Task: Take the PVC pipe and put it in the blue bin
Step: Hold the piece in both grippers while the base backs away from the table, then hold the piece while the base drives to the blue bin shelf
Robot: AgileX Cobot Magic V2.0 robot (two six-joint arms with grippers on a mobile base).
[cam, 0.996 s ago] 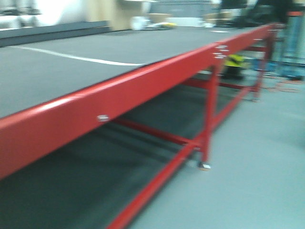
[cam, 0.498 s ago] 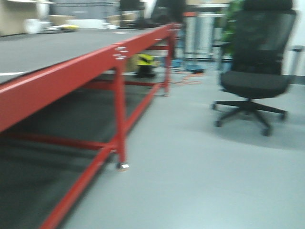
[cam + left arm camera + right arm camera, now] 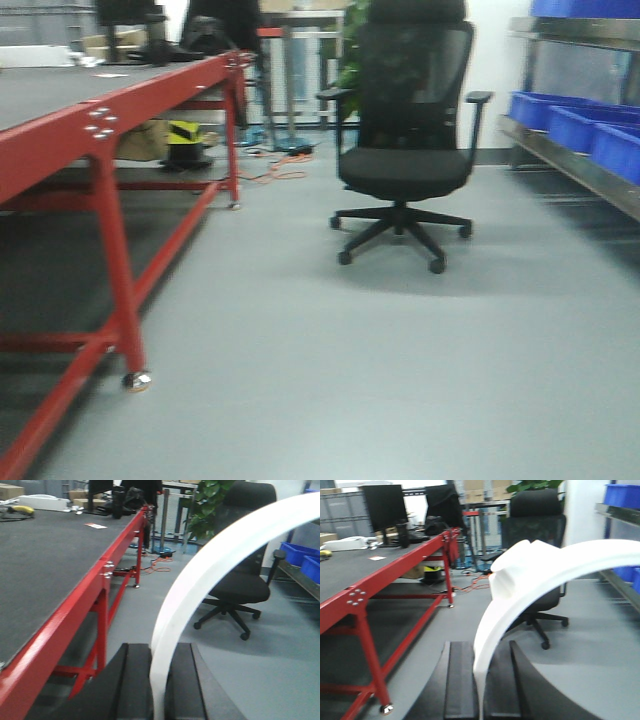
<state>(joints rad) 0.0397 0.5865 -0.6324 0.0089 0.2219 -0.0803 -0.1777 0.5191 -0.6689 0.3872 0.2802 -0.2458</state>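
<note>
In the left wrist view an off-white curved PVC pipe (image 3: 200,580) rises from between the black fingers and arcs up to the top right. My left gripper (image 3: 159,652) is shut on its lower end. The right wrist view shows a second white curved PVC pipe (image 3: 545,575), with a thicker stepped part near its top, arcing right. My right gripper (image 3: 481,650) is shut on it. Blue bins (image 3: 575,120) sit on a metal shelf at the far right; they also show in the wrist views as blue bins (image 3: 295,552) and a blue bin (image 3: 622,495). Neither gripper appears in the front view.
A long red-framed table (image 3: 110,120) with a dark top runs along the left. A black office chair (image 3: 405,150) stands on the grey floor ahead, a green plant (image 3: 210,505) behind it. Cables and a yellow object (image 3: 185,135) lie under the table's far end.
The front view has swung to the right: the red table slid to the left edge, and the office chair and the blue bins on the shelf came into view.
</note>
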